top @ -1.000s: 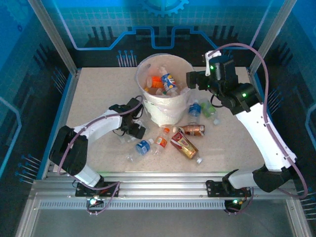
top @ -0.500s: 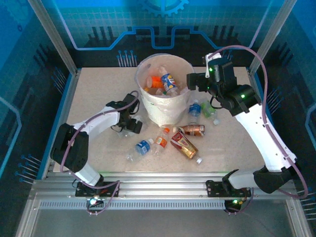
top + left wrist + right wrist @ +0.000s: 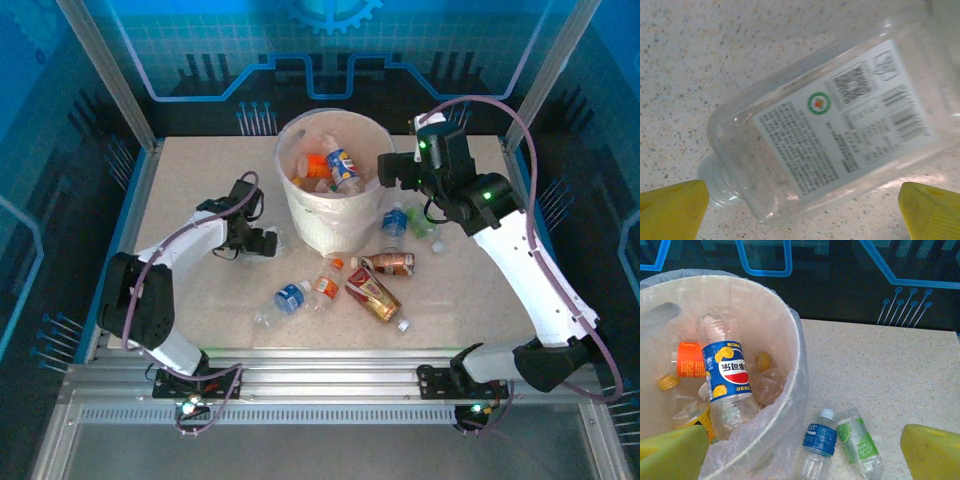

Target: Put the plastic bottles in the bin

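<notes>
Clear bottle (image 3: 825, 137) between my left fingers (image 3: 672, 207), spread wide. Lower, straddle label (image 3: 850, 120) middle, close gently; thin wall may squirt out. Right gripper (image 3: 802, 452) gapes empty by bin (image 3: 797, 365).

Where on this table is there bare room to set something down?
Bare: the far-left speckled tabletop, between the table edge and the large white lined bin; and the near right, between the brown-labelled plastic bottles and the right arm. Crowded: the strip in front of the bin, scattered with bottles, and the bin's right side, by a blue-labelled bottle and a green-labelled one.
</notes>
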### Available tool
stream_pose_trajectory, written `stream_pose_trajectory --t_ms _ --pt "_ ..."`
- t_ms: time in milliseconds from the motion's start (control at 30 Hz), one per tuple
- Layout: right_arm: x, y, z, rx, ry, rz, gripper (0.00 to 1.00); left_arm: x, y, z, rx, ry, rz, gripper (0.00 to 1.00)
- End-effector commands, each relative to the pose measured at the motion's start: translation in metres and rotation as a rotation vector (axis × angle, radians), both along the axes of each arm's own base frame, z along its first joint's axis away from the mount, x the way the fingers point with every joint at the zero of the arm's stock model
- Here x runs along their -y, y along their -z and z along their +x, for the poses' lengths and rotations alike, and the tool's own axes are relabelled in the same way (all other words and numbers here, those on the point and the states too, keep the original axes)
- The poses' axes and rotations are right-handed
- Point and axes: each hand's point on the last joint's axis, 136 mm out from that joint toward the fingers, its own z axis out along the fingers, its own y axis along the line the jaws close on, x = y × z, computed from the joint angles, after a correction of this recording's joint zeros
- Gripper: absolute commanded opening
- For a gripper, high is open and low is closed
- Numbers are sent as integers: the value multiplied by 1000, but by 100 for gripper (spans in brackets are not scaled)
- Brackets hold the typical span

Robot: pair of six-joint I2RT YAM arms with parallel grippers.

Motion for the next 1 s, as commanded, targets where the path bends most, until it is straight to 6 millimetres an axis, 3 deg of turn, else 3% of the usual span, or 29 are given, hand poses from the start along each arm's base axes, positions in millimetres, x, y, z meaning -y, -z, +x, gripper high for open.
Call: stream_pose_trajectory --t_ms 0,200,367,533,700,967 --pt "10 -4 -2 14 37 13 100 7 -35 6 85 176 20 99" --pt "8 0 -2 1 32 13 100 4 -30 12 154 475 150 99" --pt "11 2 -5 0 41 14 100 -2 -33 22 211 542 113 99" --pt "12 2 -5 4 47 15 100 -1 -17 18 156 629 118 99" --pt "12 3 -4 -1 49 14 100 12 -4 8 95 700 40 99" --pt "13 4 -4 -2 52 12 100 5 13 12 25 715 85 99"
